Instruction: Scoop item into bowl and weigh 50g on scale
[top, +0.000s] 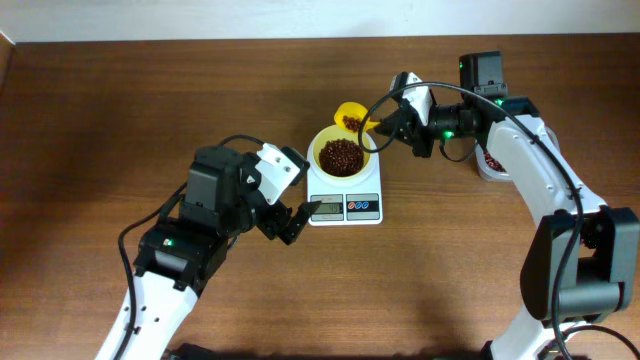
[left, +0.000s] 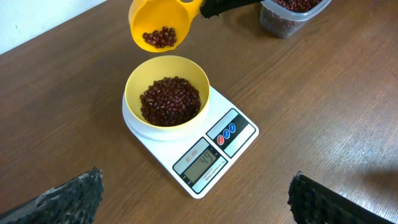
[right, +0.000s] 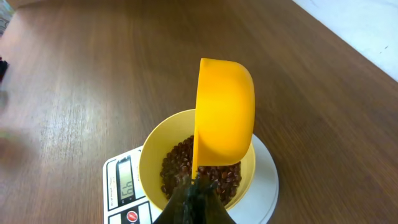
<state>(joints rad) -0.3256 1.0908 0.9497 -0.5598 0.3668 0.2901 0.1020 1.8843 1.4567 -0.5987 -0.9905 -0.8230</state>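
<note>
Left wrist view: 49 is shown on the scale (left: 211, 163) under the bowl (left: 134, 84); slight topping-up is left. Scoop (left: 155, 15) is clamped by right hand (top: 398, 122); left hand (top: 288, 220) is spread wide.

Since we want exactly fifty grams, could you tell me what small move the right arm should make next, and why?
Probably tilt the scoop a touch more so only a few beans fall. The right gripper holds it above the bowl with a small cluster inside, and the display on the scale appears to read 49.
</note>
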